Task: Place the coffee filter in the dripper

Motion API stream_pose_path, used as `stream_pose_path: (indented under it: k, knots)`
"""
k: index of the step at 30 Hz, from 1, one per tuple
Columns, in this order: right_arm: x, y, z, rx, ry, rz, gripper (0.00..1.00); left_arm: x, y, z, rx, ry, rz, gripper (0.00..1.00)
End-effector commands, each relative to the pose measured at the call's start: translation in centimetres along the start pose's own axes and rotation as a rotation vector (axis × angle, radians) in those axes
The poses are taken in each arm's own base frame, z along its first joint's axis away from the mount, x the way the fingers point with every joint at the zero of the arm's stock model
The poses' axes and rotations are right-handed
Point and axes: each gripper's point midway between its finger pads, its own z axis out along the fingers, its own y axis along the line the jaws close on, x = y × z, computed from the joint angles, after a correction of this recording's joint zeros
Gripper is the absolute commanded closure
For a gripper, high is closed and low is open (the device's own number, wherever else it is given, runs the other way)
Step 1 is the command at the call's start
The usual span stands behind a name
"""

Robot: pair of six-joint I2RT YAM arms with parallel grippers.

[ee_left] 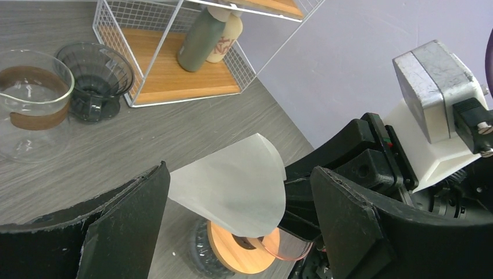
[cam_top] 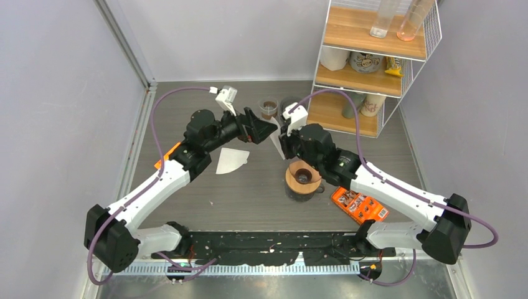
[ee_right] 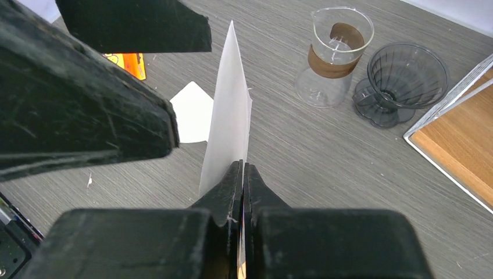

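My right gripper [cam_top: 279,139] [ee_right: 242,170] is shut on a white paper coffee filter [ee_right: 229,116] and holds it upright, edge-on, above the table. The filter also shows in the left wrist view [ee_left: 238,183] and the top view [cam_top: 274,144]. My left gripper [cam_top: 264,128] [ee_left: 239,192] is open, both fingers just short of the filter, not closed on it. A glass dripper with a wooden collar [cam_top: 303,179] [ee_left: 244,256] stands on the table just below the filter. A second filter [cam_top: 231,160] [ee_right: 192,110] lies flat on the table.
A glass carafe with a brown band [cam_top: 269,109] [ee_right: 334,55] and a dark grey dripper [ee_right: 401,81] [ee_left: 93,81] stand at the back. A wire-and-wood shelf [cam_top: 367,56] is at the back right. Orange packets lie at the right [cam_top: 359,205] and left [cam_top: 167,156].
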Motion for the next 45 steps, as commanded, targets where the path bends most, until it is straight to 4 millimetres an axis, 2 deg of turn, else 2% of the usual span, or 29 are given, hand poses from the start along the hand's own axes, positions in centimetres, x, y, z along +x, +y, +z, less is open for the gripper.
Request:
stream_pose_path:
  k: [1, 9, 20, 25, 30, 37, 41, 45]
  knots:
    - [-4.4, 0.9, -0.1, -0.013, -0.122, -0.003, 0.95, -1.4, -1.7, 0.6, 0.056, -0.034, 0.009, 0.00]
    - [-4.7, 1.1, -0.1, -0.019, -0.130, -0.003, 0.95, -0.6, -0.1, 1.0, -0.033, -0.029, 0.038, 0.03]
    - [-4.4, 0.0, -0.2, 0.044, -0.121, -0.004, 0.95, -1.0, 2.9, -0.7, -0.266, -0.092, 0.105, 0.06]
    - [-4.4, -0.7, -0.3, 0.086, -0.116, 0.006, 0.95, -0.9, 3.5, -1.4, -0.330, -0.100, 0.150, 0.06]
    - [-4.5, -0.7, -0.4, 0.087, -0.116, 0.017, 0.95, -0.8, 3.9, -1.7, -0.369, -0.102, 0.188, 0.07]
    - [-4.7, -0.2, -0.2, 0.062, -0.119, 0.030, 0.95, -0.4, 3.2, -1.0, -0.372, -0.083, 0.217, 0.08]
    - [-5.0, -0.2, -0.1, 0.070, -0.132, 0.053, 0.95, 0.2, 2.8, -0.5, -0.360, -0.067, 0.214, 0.11]
    - [-5.5, -0.5, -0.2, 0.089, -0.159, 0.080, 0.95, 0.8, 2.9, -0.1, -0.363, -0.055, 0.201, 0.21]
